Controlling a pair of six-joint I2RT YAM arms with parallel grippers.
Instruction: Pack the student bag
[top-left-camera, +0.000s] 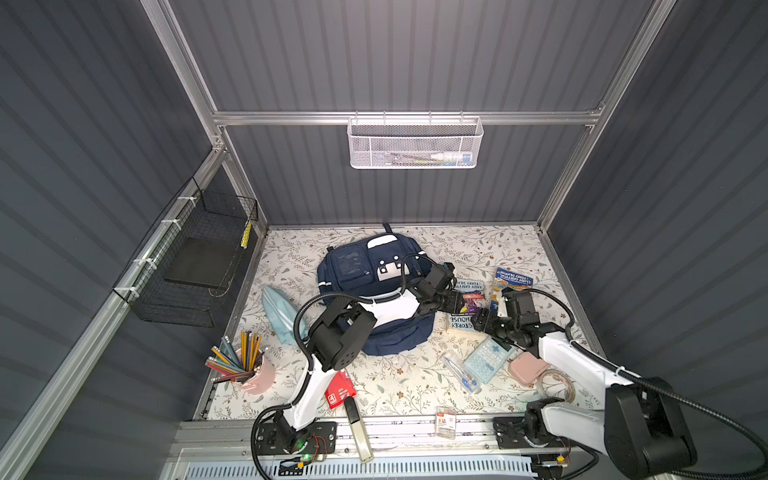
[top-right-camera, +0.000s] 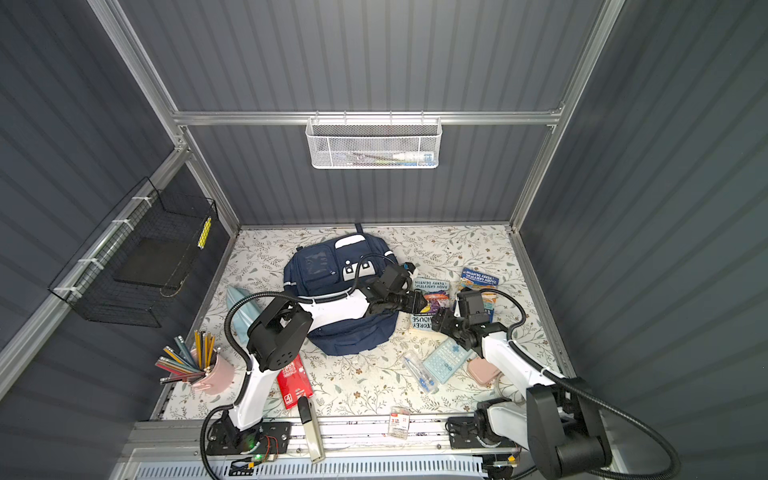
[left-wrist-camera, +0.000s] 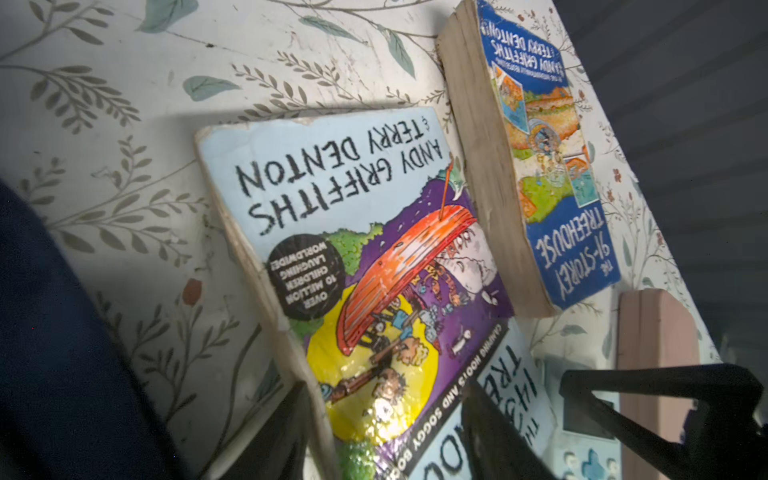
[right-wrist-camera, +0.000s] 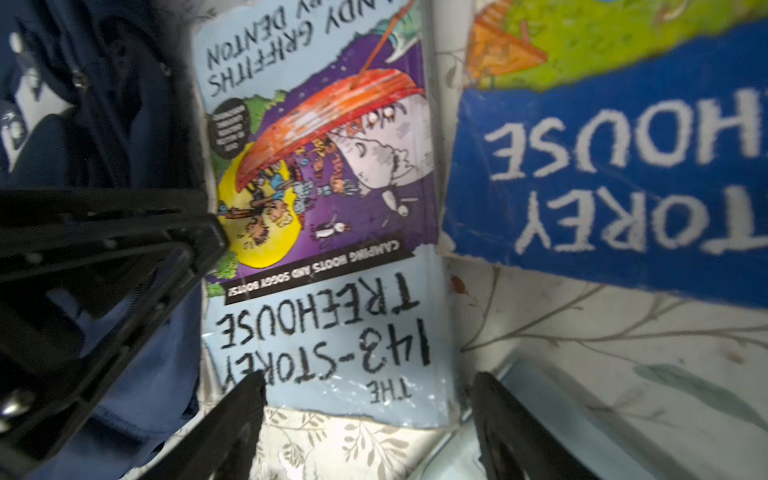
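The black fingers (left-wrist-camera: 286, 432) of the left gripper (top-left-camera: 462, 302) are standing apart over a thin light-blue paperback book (left-wrist-camera: 353, 199). One is sitting at the book's long edge that faces the large navy-blue fabric backpack (top-left-camera: 357, 270), and the other is sitting over the cover. They are not clamping the book.

The fingers (right-wrist-camera: 232, 424) of the right gripper (top-left-camera: 477, 323) are spreading wide and gripping nothing, pointing at the book's title end.

The book is lying just beside the backpack, on the side toward the right arm. A thicker dark-blue paperback book (left-wrist-camera: 552, 199) is lying next to it, farther from the backpack. The backpack is lying front-up on the floral-patterned table (top-left-camera: 395, 386), with the left arm's white forearm crossing above it.
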